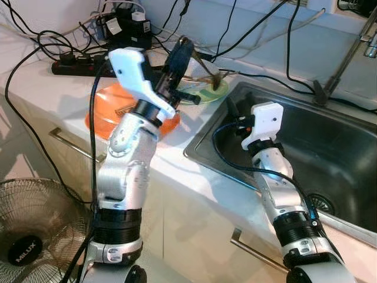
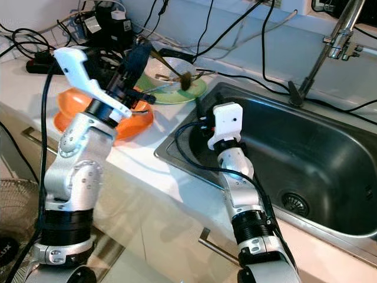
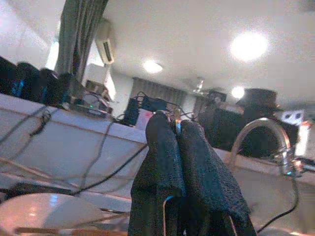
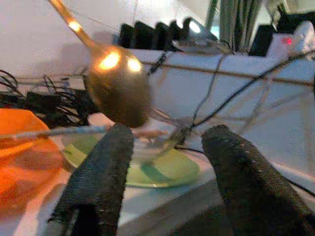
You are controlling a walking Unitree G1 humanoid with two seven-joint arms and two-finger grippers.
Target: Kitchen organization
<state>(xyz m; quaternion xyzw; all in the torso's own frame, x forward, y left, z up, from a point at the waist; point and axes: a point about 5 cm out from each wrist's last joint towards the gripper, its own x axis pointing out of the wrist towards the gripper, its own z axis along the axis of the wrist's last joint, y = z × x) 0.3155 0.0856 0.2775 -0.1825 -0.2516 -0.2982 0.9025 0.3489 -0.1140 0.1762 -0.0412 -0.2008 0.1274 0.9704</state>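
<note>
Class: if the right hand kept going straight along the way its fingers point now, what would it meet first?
Probably the spoon held by the left hand, past the sink's rim; the right hand is open and depth is uncertain.

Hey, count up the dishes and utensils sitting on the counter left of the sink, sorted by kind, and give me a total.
Orange plates: 1
Green plates: 1
White bowls: 1, on the green plate
Spoons: 1, resting in the bowl
Chopsticks: at least 1, possibly a pair, too blurred to tell
Total: at least 5

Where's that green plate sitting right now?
The green plate sits on the counter just left of the sink, under a white bowl, beside the orange plate.
</note>
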